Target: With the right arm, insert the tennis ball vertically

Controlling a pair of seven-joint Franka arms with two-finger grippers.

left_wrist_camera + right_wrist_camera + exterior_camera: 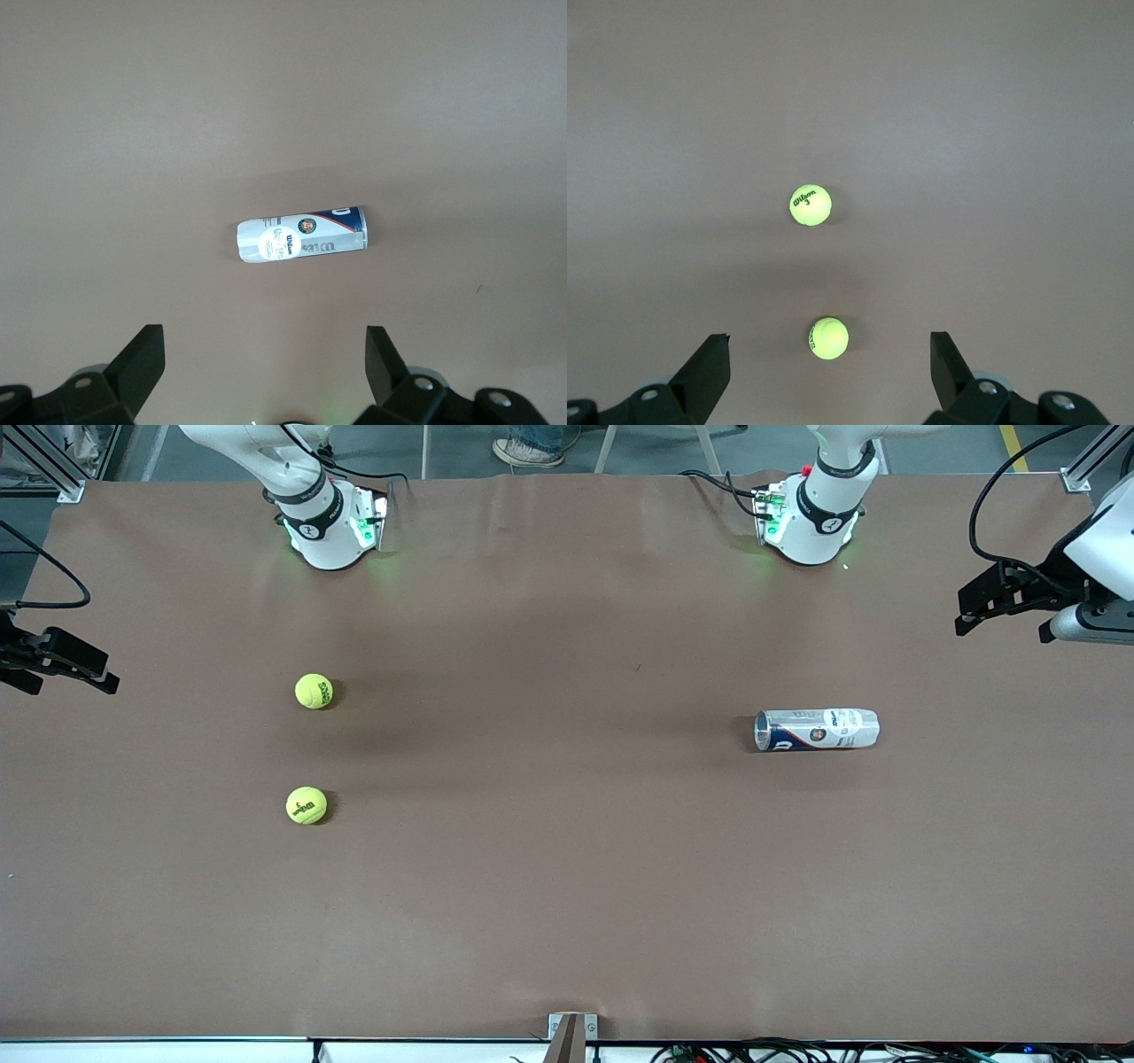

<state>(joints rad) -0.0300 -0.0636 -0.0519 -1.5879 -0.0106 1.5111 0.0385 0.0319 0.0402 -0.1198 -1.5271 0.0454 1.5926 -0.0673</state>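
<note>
Brown paper covers the table [567,921]. Right gripper [828,376] hangs high at the right arm's end, jaws spread, holding nothing, above two tennis balls: one [314,691] farther from the front camera, one [306,805] nearer. Toward the left arm's end, the can [816,729] lies on its side beneath the left gripper [266,376], jaws spread.

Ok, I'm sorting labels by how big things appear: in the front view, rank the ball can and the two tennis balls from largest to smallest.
1. Ball can, lying on its side toward the left arm's end: clearly largest.
2. The tennis ball nearer the camera and the tennis ball farther from it look alike in size, so I won't rank them.
</note>
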